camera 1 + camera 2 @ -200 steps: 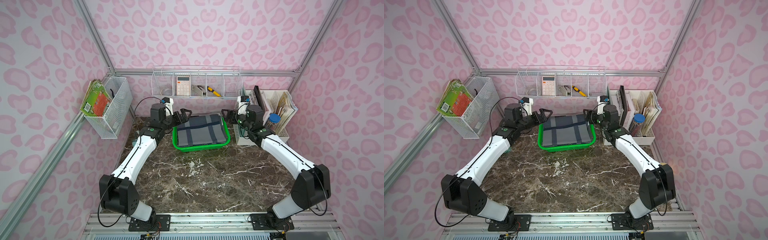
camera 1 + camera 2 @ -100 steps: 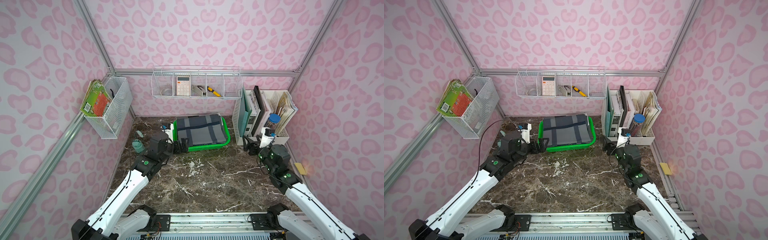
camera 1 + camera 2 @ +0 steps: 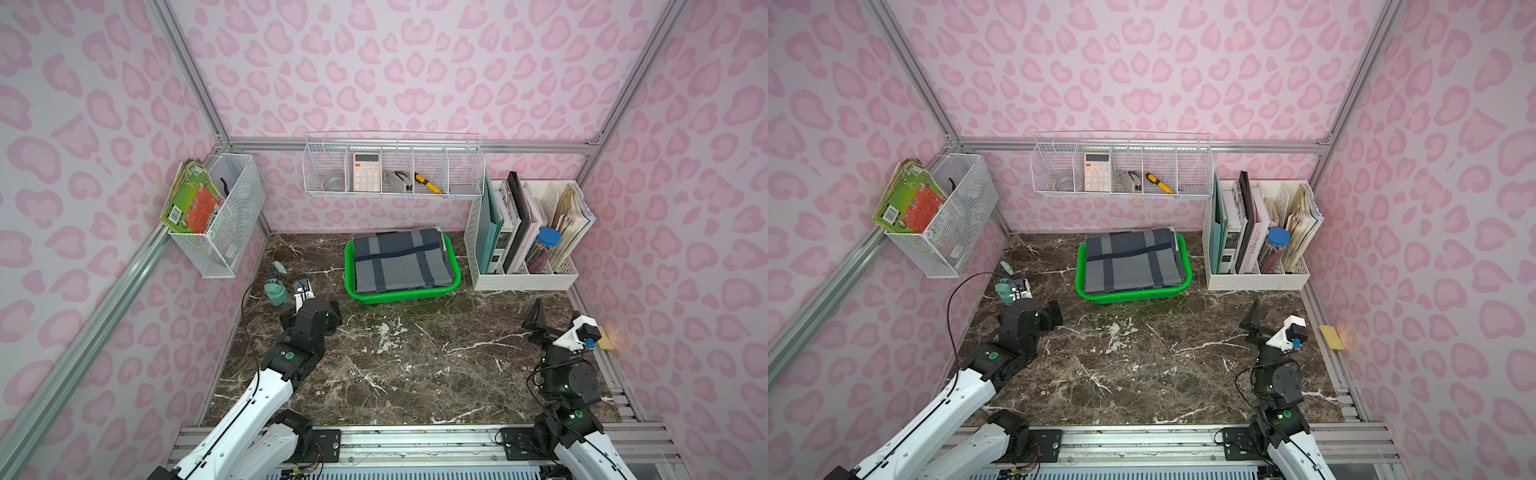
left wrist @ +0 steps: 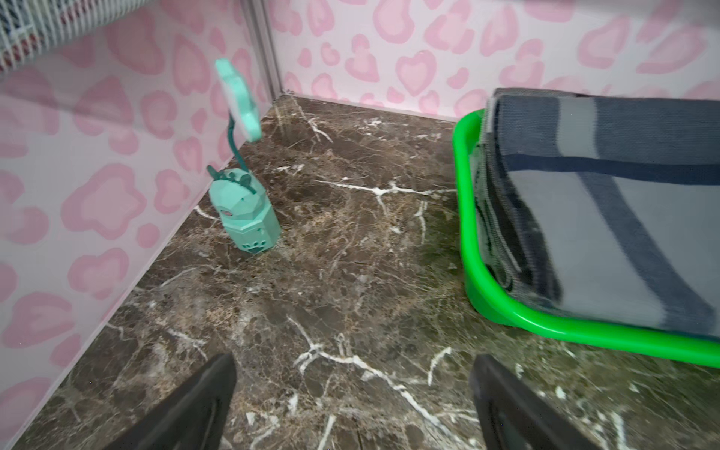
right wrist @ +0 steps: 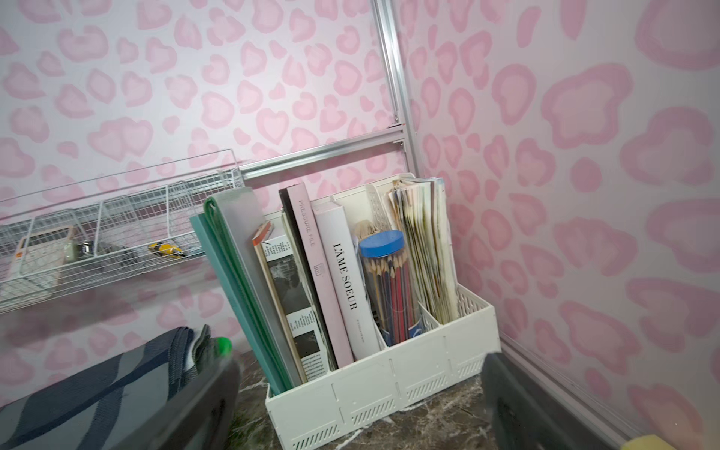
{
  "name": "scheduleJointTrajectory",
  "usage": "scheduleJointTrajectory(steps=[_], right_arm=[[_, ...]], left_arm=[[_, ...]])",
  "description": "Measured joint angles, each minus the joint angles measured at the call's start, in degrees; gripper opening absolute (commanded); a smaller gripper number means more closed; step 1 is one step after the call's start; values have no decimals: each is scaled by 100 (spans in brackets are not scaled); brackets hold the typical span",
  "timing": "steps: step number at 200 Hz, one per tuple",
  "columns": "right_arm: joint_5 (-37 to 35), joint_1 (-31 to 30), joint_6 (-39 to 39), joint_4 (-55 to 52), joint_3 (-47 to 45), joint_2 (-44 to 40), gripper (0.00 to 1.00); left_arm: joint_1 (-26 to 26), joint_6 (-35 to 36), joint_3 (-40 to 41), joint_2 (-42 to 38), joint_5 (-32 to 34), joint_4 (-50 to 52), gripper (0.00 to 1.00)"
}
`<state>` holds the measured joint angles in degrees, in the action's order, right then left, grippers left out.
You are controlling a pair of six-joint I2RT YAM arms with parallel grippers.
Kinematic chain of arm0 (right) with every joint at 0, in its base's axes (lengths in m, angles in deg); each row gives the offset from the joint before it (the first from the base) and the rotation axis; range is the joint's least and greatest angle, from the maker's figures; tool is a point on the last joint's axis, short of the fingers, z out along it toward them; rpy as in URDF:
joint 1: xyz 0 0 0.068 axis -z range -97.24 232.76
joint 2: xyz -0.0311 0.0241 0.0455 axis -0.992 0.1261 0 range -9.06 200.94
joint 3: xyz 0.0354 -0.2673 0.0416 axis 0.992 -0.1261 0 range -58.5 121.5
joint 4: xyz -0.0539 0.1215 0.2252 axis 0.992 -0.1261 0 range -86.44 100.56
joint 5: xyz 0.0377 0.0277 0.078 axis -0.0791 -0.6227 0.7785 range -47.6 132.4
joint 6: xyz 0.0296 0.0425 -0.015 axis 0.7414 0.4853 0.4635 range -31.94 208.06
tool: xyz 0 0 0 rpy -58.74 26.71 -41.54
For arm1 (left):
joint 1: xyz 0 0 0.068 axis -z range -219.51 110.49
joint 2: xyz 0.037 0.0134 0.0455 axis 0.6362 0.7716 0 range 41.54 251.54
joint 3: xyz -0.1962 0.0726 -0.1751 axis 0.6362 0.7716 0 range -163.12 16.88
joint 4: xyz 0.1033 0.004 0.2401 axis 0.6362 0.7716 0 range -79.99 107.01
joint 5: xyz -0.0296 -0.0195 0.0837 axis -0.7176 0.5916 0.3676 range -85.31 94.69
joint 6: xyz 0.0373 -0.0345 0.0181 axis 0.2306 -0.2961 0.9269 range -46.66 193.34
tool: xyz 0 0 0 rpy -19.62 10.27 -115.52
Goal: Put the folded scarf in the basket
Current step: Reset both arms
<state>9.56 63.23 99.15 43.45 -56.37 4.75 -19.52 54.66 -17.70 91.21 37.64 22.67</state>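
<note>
Up on the left wall, can make out a white mesh bin (image 3: 226, 220) with a green and orange booklet (image 3: 193, 203) leaning out of it, print too small to read. Below, by the wall on the marble table (image 3: 415, 374), see a small teal gadget (image 3: 276, 291) with a stalk and flat head, partly hidden behind the left wrist in a top view (image 3: 1004, 289). Find the left gripper (image 4: 352, 370) spread wide over bare marble, holding nothing, its fingers (image 4: 202, 397) cut off by the frame edge. From above, cannot see them under the black wrist. Toward the middle, at the back, see the folded scarf (image 3: 401, 262), grey with dark blue bands, lying inside the basket (image 3: 399, 296) and rising above its rim. Hides the floor and far rim in both top views. Above, on the back wall, note a wire shelf (image 3: 395, 166) with a calculator (image 3: 367, 171) and a yellow-handled tool (image 3: 428, 183); cannot identify the other small pieces. Right of the basket, see a white file holder (image 3: 528, 280) with books, folders and a blue-lidded jar of pencils (image 3: 544, 249). Nearer the front, find the right gripper (image 5: 358, 389), fingers parted with nothing between, blurred and cropped in the right wrist view. Far right, glimpse a yellow pad (image 3: 606, 340), partly behind the wrist camera.
</note>
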Motion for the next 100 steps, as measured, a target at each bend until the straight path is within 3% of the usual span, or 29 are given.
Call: scheduleJointTrajectory(steps=[34, 100], right_arm=[[-105, 267, -68, 396, -170, 643, 99], [564, 1150, -188, 1115, 105, 2667, 99]], left_arm=[[-562, -94, 376, 245, -50, -299, 99], [-1165, 74, 870, 415, -114, -1126, 99]])
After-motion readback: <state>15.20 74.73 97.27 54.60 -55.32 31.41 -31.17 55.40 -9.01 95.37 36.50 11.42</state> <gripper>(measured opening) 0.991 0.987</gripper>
